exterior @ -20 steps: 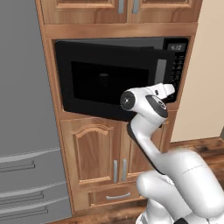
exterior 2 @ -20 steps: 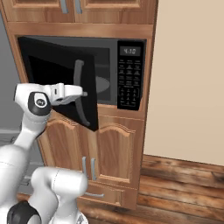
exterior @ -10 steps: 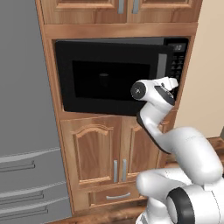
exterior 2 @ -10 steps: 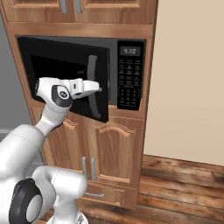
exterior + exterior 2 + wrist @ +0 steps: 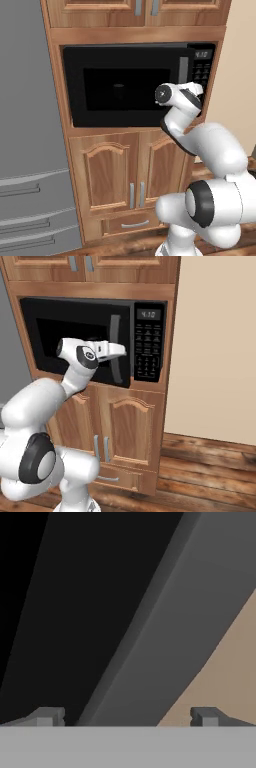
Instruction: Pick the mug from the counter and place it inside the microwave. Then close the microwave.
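A: Starting at the left, what borders the work area?

B: A grey refrigerator [image 5: 25, 125] fills the left side, its edge flush against the wooden cabinet column [image 5: 125, 165]. The microwave [image 5: 125, 85] sits in that column, door nearly flush with the front and the dark window facing out. I cannot make out the mug behind the glass.

A: And the hand?

B: The gripper [image 5: 120, 349] reaches level toward the door's long grey handle [image 5: 115, 348], just left of the button panel [image 5: 149, 343]. In the hand view the two fingertips [image 5: 47, 716] stand spread wide apart, pinching nothing, with the grey handle bar [image 5: 200, 612] running slantwise between them, very close.

A: Room to the right?

B: Past the cabinet's right edge there is bare beige wall [image 5: 220, 346] and open wooden floor [image 5: 210, 466].
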